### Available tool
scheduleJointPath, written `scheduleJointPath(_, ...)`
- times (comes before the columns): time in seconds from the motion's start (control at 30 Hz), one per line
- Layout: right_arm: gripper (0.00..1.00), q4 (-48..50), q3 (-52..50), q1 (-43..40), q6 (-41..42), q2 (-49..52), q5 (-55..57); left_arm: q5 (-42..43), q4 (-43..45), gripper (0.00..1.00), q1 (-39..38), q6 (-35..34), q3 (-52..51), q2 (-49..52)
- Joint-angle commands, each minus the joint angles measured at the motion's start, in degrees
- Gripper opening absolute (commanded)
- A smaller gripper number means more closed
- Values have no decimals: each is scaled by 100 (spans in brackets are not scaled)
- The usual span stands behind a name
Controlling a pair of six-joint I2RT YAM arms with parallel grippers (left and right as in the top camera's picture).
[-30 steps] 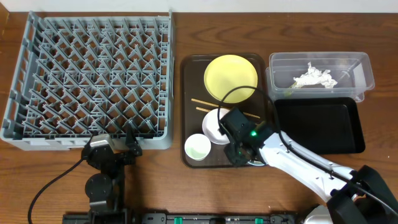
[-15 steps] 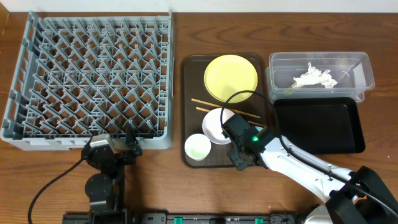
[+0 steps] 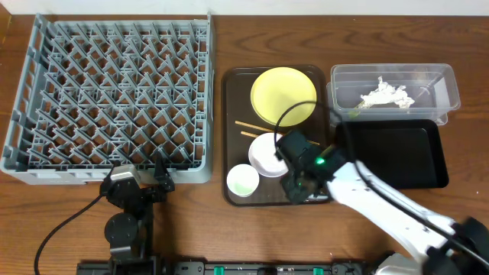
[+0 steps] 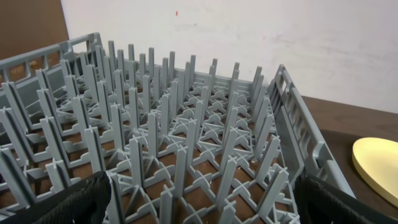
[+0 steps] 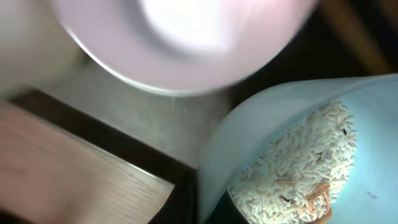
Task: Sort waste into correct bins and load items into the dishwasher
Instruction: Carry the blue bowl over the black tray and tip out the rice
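My right gripper [image 3: 300, 186] is at the front right of the dark brown serving tray [image 3: 232, 114]. In the right wrist view its fingers [image 5: 208, 205] are shut on the rim of the light blue bowl [image 5: 249, 137], which holds whitish rice scraps [image 5: 298, 162]. The arm hides this bowl from overhead. The white bowl [image 3: 263, 155], small white cup [image 3: 243, 181], chopsticks [image 3: 252, 127] and yellow plate [image 3: 283, 95] lie on the same tray. My left gripper [image 4: 199, 208] is open at the front edge of the grey dish rack [image 3: 107, 92].
The clear tub [image 3: 443, 80] at the back right holds the crumpled napkin [image 3: 388, 96] and a small green wrapper [image 3: 354, 113]. The glossy black tray [image 3: 393, 153] lies just in front of it. The right arm stretches across the table's front right.
My right gripper has risen slightly over the tray's front right corner and turned a little. The left arm has not moved.
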Motion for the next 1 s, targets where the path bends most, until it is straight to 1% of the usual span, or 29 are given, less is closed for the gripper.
scheduleJointPath(0.0,1,-103,356,-330,35,-592,-275,-70,-146,95,9,72,-144,-17)
scheduleJointPath(0.1,1,-138,363,-774,-59,-957,-586,-70,-146,95,9,74,-144,-17)
scheduleJointPath(0.23,1,-149,363,-1696,-372,-1261,-1252,-70,-146,95,9,72,-144,-17)
scheduleJointPath(0.33,1,-133,361,-2437,-730,-1274,-1943,-70,-146,95,9,72,-144,-17)
scheduleJointPath(0.4,1,-118,354,-3088,-1080,-1237,-2518,-70,-146,95,9,72,-144,-17)
scheduleJointPath(0.43,1,-118,352,-3263,-1180,-1224,-2643,-70,-146,95,9,72,-144,-17)
scheduleJointPath(0.47,1,-118,345,-3738,-1384,-1169,-2933,-70,-146,95,9,72,-144,-17)
scheduleJointPath(0.53,1,-85,315,-4127,-1541,-1093,-3287,-70,-146,95,9,72,-144,-17)
scheduleJointPath(0.77,1,-63,201,-5163,-2345,-592,-4839,-70,-146,95,9,72,-144,-17)
scheduleJointPath(0.9,1,-94,199,-5580,-2911,-177,-5932,-70,-146,95,9,72,-144,-17)
scheduleJointPath(0.97,1,-94,199,-5731,-3040,7,-6279,-70,-146,95,9,72,-144,-17)
